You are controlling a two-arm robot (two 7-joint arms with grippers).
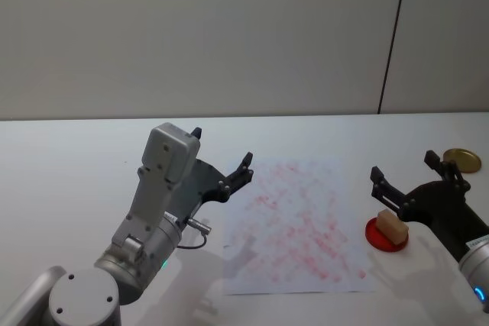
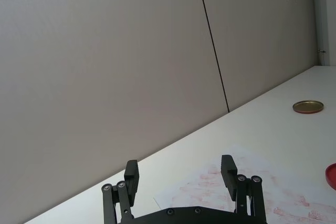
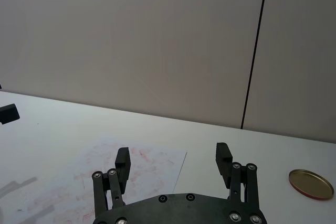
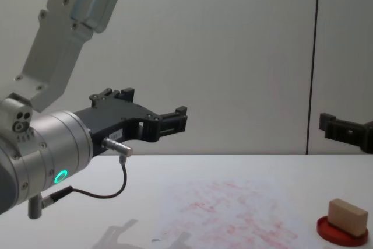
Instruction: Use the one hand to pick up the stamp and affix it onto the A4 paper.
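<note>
i see the right gripper wide and raised near the stamp on its ink pad, just off the a4 paper, and the left gripper wide at the sheet's left edge.

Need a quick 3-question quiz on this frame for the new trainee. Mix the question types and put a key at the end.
1. What does the stamp sit on?
2. True or false: the right gripper is shut on the stamp.
3. The A4 paper lies: A) on top of the stamp; B) flat on the table, between the left gripper and the red ink pad; C) clamped in the left gripper.

Key: 1. the red ink pad. 2. False: it is open and clear of the stamp. 3. B.
</note>
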